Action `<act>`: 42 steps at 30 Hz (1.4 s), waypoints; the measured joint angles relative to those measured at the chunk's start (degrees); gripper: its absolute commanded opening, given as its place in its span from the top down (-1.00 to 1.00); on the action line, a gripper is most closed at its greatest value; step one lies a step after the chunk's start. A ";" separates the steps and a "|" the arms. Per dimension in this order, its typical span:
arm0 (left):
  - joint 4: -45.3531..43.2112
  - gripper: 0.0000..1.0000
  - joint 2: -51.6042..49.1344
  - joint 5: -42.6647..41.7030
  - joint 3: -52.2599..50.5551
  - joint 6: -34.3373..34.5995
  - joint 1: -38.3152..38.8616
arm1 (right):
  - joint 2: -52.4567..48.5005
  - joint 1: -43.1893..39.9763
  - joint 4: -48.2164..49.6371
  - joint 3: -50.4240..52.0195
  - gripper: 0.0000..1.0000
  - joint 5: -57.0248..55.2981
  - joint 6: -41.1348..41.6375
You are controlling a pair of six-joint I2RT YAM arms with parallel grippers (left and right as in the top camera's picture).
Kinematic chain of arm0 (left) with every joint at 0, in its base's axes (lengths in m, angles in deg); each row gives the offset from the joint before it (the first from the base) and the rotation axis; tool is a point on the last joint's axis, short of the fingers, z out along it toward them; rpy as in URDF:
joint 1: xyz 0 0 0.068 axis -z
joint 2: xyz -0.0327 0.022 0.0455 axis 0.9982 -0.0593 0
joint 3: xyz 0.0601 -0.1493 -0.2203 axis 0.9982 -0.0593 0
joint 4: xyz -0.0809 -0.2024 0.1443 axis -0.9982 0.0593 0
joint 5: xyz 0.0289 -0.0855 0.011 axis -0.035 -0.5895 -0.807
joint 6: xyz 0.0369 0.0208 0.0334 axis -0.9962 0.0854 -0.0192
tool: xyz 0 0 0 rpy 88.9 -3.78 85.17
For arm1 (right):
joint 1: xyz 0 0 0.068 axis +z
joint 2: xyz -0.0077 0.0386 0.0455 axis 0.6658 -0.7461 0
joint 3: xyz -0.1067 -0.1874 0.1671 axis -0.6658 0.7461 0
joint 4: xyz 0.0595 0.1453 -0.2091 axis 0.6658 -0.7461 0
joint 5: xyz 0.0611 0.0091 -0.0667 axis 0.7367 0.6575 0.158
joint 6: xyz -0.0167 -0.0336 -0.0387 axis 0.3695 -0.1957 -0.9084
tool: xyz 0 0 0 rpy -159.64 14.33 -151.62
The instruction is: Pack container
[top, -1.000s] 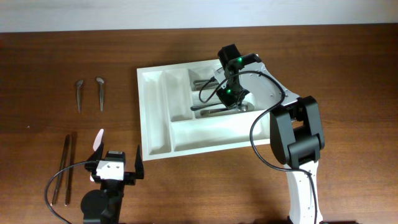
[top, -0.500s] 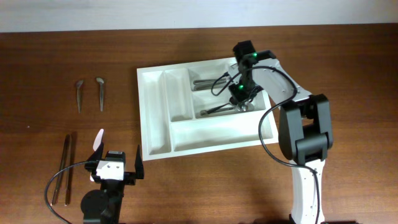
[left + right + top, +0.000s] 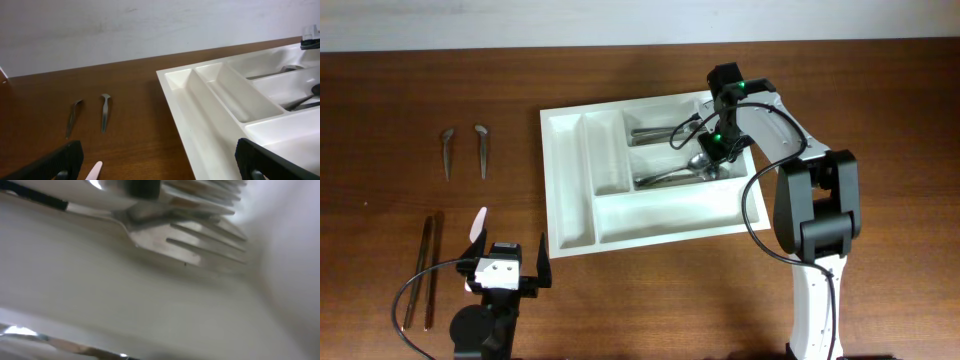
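The white cutlery tray (image 3: 660,212) lies at the table's centre and also shows in the left wrist view (image 3: 200,115). Forks (image 3: 655,132) lie in its top long compartment and spoons (image 3: 672,177) in the middle one. My right gripper (image 3: 717,143) hangs low over the right end of these compartments. Its wrist view is blurred and shows fork tines (image 3: 200,240) close up against the tray wall, and its fingers are hidden. My left gripper (image 3: 506,262) is open and empty at the front left, its jaws (image 3: 160,165) wide apart over bare wood.
Two small metal utensils (image 3: 448,150) (image 3: 481,148) lie at the far left, also in the left wrist view (image 3: 74,116) (image 3: 104,110). Two long dark sticks (image 3: 428,270) lie at the front left. A pink piece (image 3: 477,225) sits beside the left gripper.
My right arm has moved to the right along the tray, from its middle to its right end, uncovering more of the spoons in the middle compartment. The left arm has not moved.
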 measured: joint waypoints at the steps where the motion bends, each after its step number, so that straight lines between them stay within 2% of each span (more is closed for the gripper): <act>1: 0.00 -0.98 -0.02 0.00 0.00 0.00 0.00 | -0.24 0.00 -0.59 -0.55 0.93 -0.02 0.07; 7: 0.00 -0.99 -0.02 0.00 0.00 0.00 0.00 | -2.12 0.00 -6.62 -9.25 0.92 -0.22 1.07; 8: 0.00 -0.98 -0.02 0.00 0.00 0.00 0.00 | -2.25 0.00 -7.91 -11.63 0.85 -0.24 1.09; 9: 0.00 -0.99 -0.02 0.00 0.00 0.00 0.00 | -2.34 0.00 -9.29 -14.53 0.58 -0.24 1.11; 10: 0.00 -0.98 -0.02 0.00 0.00 0.00 0.00 | -2.34 0.00 -10.34 -17.20 0.09 -0.28 1.29; 11: 0.00 -0.99 -0.02 0.00 0.00 0.00 0.00 | -2.36 0.00 -11.47 -19.96 -0.24 -0.33 1.60; 14: 0.02 -0.98 -0.02 0.00 0.00 0.00 0.00 | -2.36 0.00 -15.91 -28.92 -0.99 -0.37 1.42; 22: 0.00 -0.98 -0.02 0.00 0.00 0.00 0.00 | -2.36 0.00 -26.99 -52.92 -0.97 1.16 1.49; 26: 0.00 -0.98 -0.02 0.00 0.00 0.00 0.00 | -2.34 0.00 -28.30 -61.31 -0.97 -3.02 5.20; 30: 0.00 -0.98 -0.02 0.00 0.00 0.00 0.00 | -2.34 -0.09 -29.27 -64.22 -0.97 -16.74 11.52; 35: 0.00 -0.98 -0.02 0.00 0.00 0.00 0.00 | -2.34 -2.27 -35.34 -64.26 -0.97 -34.03 20.74; 38: 0.00 -0.98 -0.02 0.00 0.00 0.00 0.00 | -2.34 -5.90 -37.05 -64.26 -0.97 -36.87 23.61; 42: 0.00 -0.98 -0.02 0.00 0.00 0.00 0.00 | -2.34 -12.59 -37.48 -64.26 -0.97 -32.52 24.35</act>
